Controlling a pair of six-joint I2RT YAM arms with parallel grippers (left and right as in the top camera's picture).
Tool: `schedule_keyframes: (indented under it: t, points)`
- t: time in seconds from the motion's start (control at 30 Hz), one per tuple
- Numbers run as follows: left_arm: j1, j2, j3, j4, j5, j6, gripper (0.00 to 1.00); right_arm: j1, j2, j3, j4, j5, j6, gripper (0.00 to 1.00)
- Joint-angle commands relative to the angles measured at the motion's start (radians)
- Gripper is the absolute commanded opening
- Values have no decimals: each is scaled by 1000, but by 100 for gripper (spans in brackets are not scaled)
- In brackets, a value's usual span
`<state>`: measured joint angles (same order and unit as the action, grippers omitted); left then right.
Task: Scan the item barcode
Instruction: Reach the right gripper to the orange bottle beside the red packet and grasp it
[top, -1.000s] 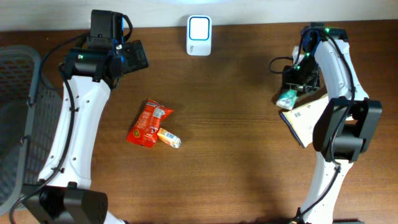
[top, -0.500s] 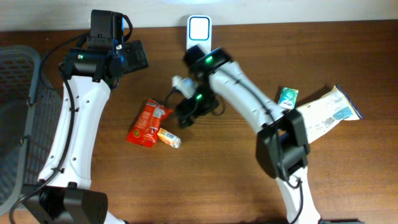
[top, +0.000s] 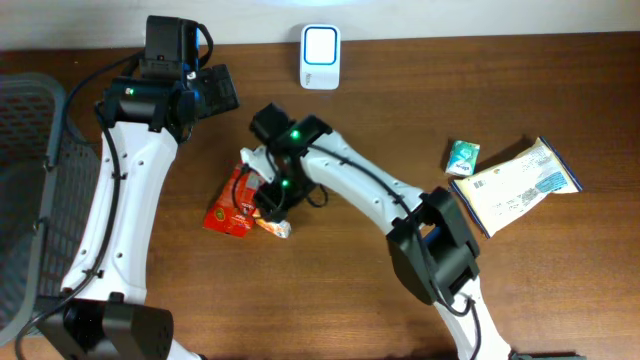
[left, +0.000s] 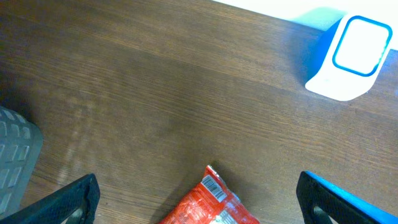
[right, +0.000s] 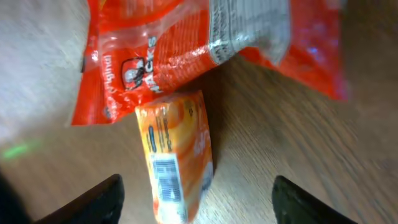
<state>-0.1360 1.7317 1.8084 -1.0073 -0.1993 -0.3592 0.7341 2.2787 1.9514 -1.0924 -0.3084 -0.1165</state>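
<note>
A red snack bag (top: 232, 203) lies left of centre, with a small orange packet (top: 272, 222) against its right edge. The white-and-blue scanner (top: 320, 57) stands at the back edge. My right gripper (top: 268, 193) hovers open just over these two. In the right wrist view the orange packet (right: 177, 155), barcode side showing, lies between the spread fingers (right: 87, 202) without touching them, and the red bag (right: 205, 43) is beyond it. My left gripper (top: 215, 90) hangs open at the back left. Its view shows the bag's barcode corner (left: 214, 186) and the scanner (left: 348, 56).
A dark mesh basket (top: 30, 190) stands at the left edge. At the right lie a small green packet (top: 462, 156) and a white-and-yellow pouch (top: 515, 185). The right arm stretches across the middle of the table.
My right arm swung from the far right, across the table, to the red bag and orange packet, leaving the green packet and pouch behind. The left arm has not moved.
</note>
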Motion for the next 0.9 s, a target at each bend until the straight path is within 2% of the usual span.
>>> schedule_keyframes:
  t: [0.0, 0.03, 0.13, 0.2, 0.33, 0.43, 0.53, 0.57, 0.63, 0.77, 0.87]
  points:
    - [1, 0, 5, 10, 7, 0, 99, 29, 2, -58, 39, 59, 44, 69]
    - [1, 0, 5, 8, 29, 2, 99, 29, 2, -81, 56, 59, 58, 67]
    - [24, -5, 12, 30, -37, 55, 99, 27, 2, -97, 68, 60, 67, 62]
    - [78, -6, 39, 29, -34, 69, 99, 27, 2, -97, 72, 63, 69, 49]
    - [187, -27, 56, 14, -33, 70, 99, 27, 2, -97, 79, 75, 74, 37]
    - [199, -27, 56, 11, -34, 132, 99, 25, 2, -97, 80, 77, 84, 27]
    - [199, -27, 56, 19, -52, 133, 99, 11, -1, -91, 76, 91, 102, 11]
    - [199, -27, 56, 18, -52, 133, 99, -2, -10, -82, 63, 140, 131, 8]
    - [199, -27, 56, 18, -52, 133, 99, -38, -54, -67, 25, 328, 224, 8]
    - [199, -27, 56, 18, -52, 133, 99, -76, -124, -66, -70, 816, 441, 8]
    - [199, -27, 56, 18, -52, 133, 99, -72, -101, -97, -81, 867, 529, 9]
